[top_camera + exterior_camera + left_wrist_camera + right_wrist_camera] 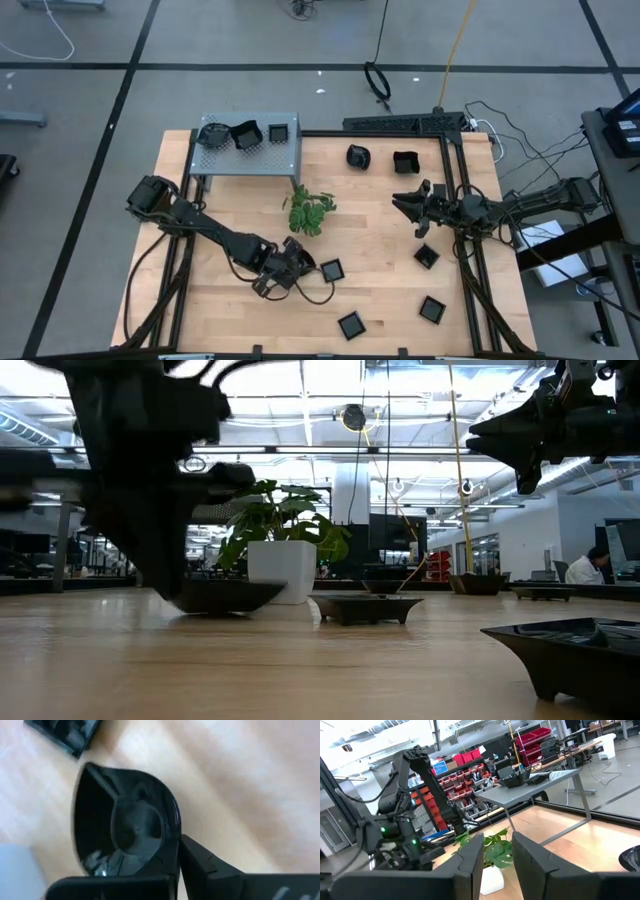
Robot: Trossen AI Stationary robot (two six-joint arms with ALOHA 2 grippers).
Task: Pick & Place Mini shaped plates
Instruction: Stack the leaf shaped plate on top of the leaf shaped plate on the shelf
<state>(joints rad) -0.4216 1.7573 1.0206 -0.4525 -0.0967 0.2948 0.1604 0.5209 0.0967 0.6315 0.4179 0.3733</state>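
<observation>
Black glossy rounded plate [125, 825] sits low on the wooden counter [380, 290] with the left gripper [290, 262] clenched on its rim; the left wrist view shows one finger [210, 870] pressed against the plate's edge, so the grip looks like a thin pinch on the lip only. Risk: the glaze is slick, and on the lift the plate could pivot or slide out of the fingers, dropping back on the counter. A square plate [331, 270] lies just beside the gripper, and a swing in that direction could knock it. The plant sprig [310, 212] stands near, on the far side of the gripper, toward the grey perforated box [250, 155] that already carries three plates; a low carry could brush its leaves. The right gripper [408, 205] hangs well apart above the counter, fingers parted and holding nothing, with more plates scattered around it.
</observation>
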